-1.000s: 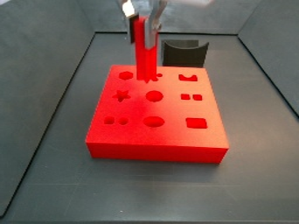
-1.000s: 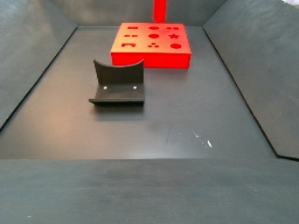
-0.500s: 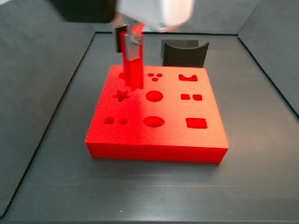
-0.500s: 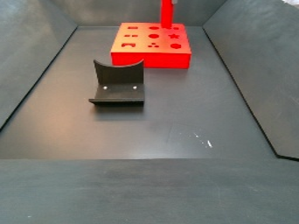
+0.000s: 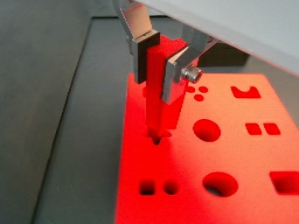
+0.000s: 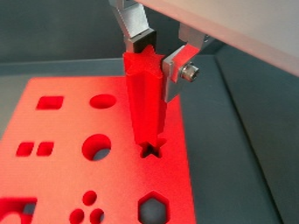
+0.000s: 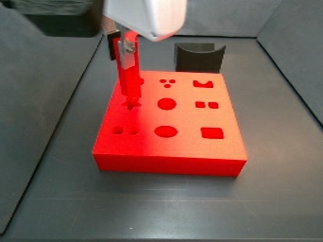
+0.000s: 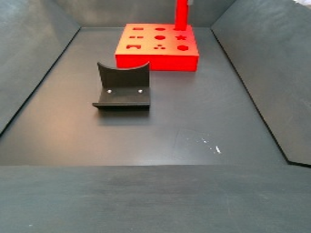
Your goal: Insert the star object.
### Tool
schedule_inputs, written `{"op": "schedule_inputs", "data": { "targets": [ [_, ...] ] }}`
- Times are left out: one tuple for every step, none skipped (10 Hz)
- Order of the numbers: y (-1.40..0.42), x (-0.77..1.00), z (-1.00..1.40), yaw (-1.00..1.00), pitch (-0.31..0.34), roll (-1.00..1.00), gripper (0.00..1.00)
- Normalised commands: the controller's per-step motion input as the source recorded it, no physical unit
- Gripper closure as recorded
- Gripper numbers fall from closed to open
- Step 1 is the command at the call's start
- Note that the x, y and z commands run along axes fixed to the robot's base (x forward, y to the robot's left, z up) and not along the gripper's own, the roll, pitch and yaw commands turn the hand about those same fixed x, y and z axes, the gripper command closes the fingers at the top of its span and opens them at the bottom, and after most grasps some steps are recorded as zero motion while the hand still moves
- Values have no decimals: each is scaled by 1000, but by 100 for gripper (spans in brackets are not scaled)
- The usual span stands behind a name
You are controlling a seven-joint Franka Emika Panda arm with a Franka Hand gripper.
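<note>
The star object (image 6: 142, 96) is a slim bright red peg with a star-shaped top, held upright. My gripper (image 6: 149, 51) is shut on its upper end, silver fingers (image 5: 174, 72) on both sides. It also shows in a wrist view (image 5: 158, 87) and in both side views (image 7: 127, 71) (image 8: 181, 13). Its lower tip stands at the star-shaped hole (image 6: 149, 150) of the large red block (image 7: 171, 132), which has several shaped holes. I cannot tell how deep the tip sits.
The dark fixture (image 8: 122, 86) stands on the grey floor away from the red block (image 8: 155, 45); it also shows behind the block in a side view (image 7: 198, 56). Sloping grey walls (image 7: 51, 113) enclose the floor.
The gripper has carried the peg sideways across the block, from over the round holes to the star-shaped hole, and lowered it.
</note>
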Motion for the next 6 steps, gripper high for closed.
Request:
{"op": "schedule_inputs", "data": {
  "targets": [
    [0, 63, -71, 891, -93, 0, 100],
    [0, 94, -114, 794, -89, 0, 100],
    [0, 0, -134, 660, -114, 0, 100],
    [0, 0, -294, 234, -239, -1, 100],
    [0, 0, -151, 91, -144, 0, 100],
    [0, 0, -74, 46, -100, -19, 100]
  ]
}}
